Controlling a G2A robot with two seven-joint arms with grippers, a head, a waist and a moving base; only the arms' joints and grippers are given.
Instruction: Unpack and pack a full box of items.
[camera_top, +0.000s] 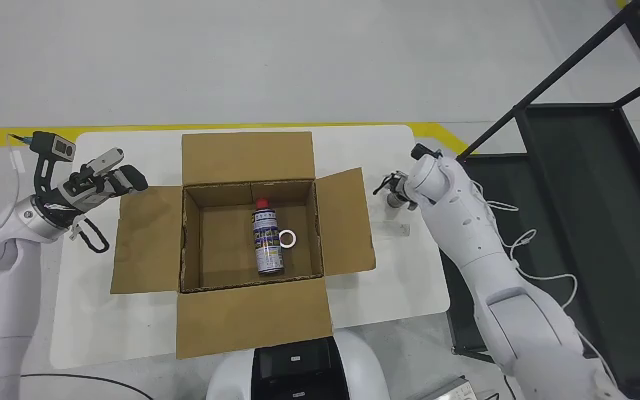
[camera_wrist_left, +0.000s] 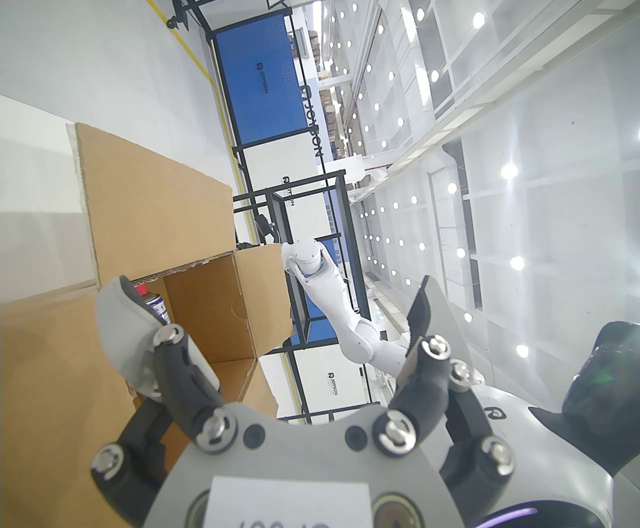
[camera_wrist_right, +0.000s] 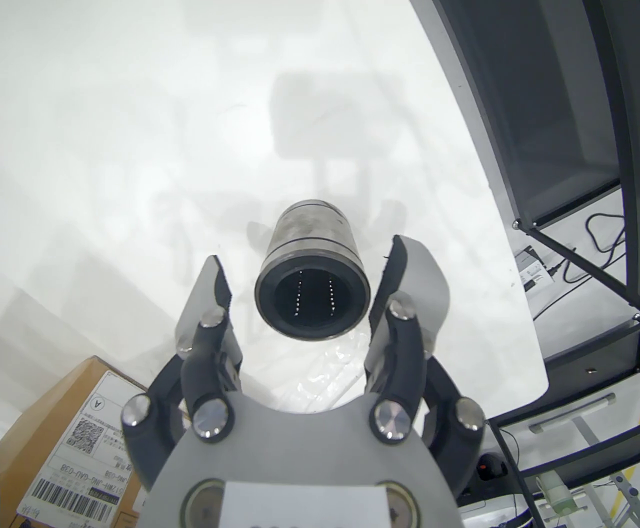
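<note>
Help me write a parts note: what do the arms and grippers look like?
The left arm and right arm have glossy white shells; a black cable loops by the left wrist. The left gripper and right gripper have a grey base with a white label, black links with silver bolts, and pale grey, black-lined jaws.

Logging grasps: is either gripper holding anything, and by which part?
Nothing is held. The right gripper stands open around the grey metal cylinder, not clamping it; the left gripper is open, empty.
</note>
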